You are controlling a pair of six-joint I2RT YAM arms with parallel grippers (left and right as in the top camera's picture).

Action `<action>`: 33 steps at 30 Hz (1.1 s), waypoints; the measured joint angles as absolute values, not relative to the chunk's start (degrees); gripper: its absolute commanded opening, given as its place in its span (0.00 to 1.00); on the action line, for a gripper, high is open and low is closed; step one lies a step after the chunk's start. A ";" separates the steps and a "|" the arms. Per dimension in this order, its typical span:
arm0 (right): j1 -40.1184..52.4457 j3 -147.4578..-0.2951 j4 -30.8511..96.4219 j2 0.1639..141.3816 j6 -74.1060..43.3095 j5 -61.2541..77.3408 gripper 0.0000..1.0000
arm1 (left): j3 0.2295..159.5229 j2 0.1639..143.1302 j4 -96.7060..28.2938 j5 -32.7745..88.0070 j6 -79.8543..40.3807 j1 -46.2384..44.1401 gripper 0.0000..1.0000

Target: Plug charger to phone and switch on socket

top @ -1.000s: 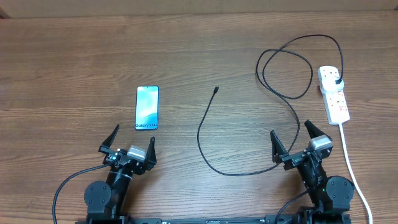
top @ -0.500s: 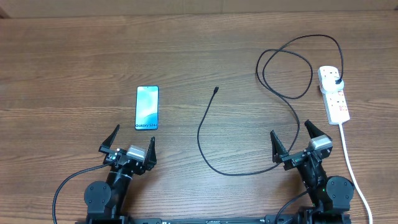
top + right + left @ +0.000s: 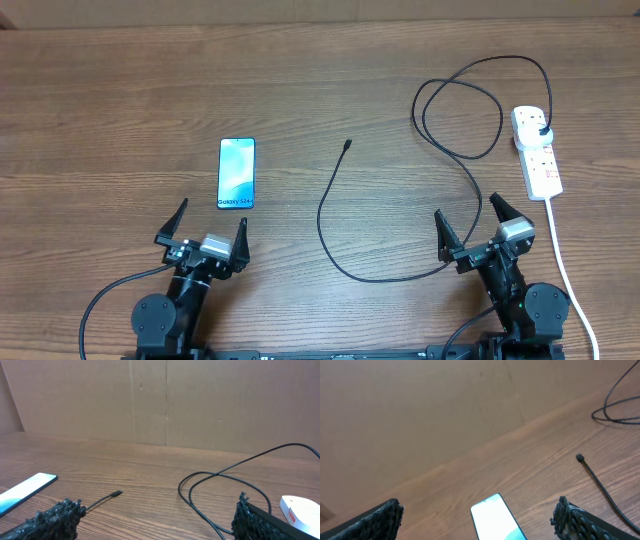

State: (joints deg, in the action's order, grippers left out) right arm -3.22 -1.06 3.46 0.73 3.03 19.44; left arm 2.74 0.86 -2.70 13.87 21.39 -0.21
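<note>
The phone lies flat at the left, its cyan screen up, just beyond my left gripper, which is open and empty. In the left wrist view the phone shows between the open fingers. The charger, a thin black cable, has its connector tip loose at mid-table. It curves past my right gripper, loops, and ends at a black plug in the white socket. The right gripper is open and empty, with the tip ahead on its left.
The socket's thick white cord runs toward the front edge, to the right of the right arm. A brown cardboard wall stands along the far side of the wooden table.
The left gripper has risen very slightly. The right arm, phone, charger and socket have not moved.
</note>
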 measured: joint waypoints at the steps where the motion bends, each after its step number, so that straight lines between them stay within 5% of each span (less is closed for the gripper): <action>1: -3.25 -1.06 3.44 0.73 3.03 19.44 1.00 | 2.98 0.86 -2.68 13.87 21.37 -0.21 1.00; 18: -3.22 -1.06 3.44 0.73 3.01 19.46 1.00 | 6.92 3.42 -3.01 13.43 19.22 -0.21 1.00; 33: -3.22 -1.06 3.44 0.73 3.03 19.42 1.00 | 36.97 40.45 -14.55 18.09 18.06 -0.21 1.00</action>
